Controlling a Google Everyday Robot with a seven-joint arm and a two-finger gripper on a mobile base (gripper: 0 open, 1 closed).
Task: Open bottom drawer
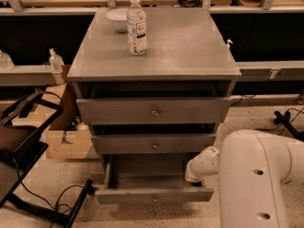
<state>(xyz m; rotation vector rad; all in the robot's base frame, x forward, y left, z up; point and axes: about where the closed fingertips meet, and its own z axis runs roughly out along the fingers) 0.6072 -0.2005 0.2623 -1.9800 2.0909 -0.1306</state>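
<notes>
The grey metal cabinet has three drawers with small round knobs. The bottom drawer stands pulled out towards me, and its empty inside shows. The top drawer and the middle drawer stick out only slightly. My white arm fills the lower right. Its wrist reaches left to the bottom drawer's right side, where my gripper sits at the drawer's inner right edge, mostly hidden behind the wrist.
A water bottle and a white bowl stand on the cabinet top. A black folding frame and cables lie on the floor at the left. A cardboard box sits beside the cabinet.
</notes>
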